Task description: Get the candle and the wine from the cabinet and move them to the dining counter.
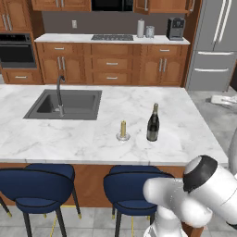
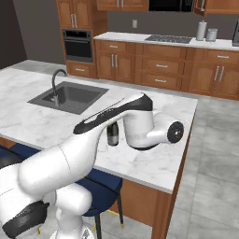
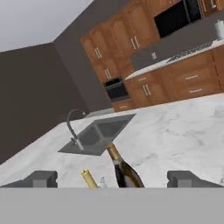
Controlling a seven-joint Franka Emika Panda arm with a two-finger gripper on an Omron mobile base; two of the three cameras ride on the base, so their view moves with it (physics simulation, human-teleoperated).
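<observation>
1. Nearest the hand camera, the two dark tips of the claw (image 3: 112,178) are seen spread wide apart, with nothing held between them.
2. Just beyond the claw, between the tips, the wine (image 3: 124,169) is seen leaning across the hand view, with the candle (image 3: 89,178) close beside it toward the left tip.
3. From the left base view, the wine (image 1: 153,123) and the candle (image 1: 123,130) are both shown standing upright on the dining counter (image 1: 194,134), near each other but apart.
4. Farther from the claw, past both items, the sink (image 3: 97,134) and its faucet (image 3: 72,124) are set into the same marble top.
5. The step in hand is judged to be the release after placement: both items appear delivered, and the claw is empty off to the side of them.
6. The task is judged practically complete. The next move would call only for the arm to be drawn clear without brushing the bottle or candle.
</observation>
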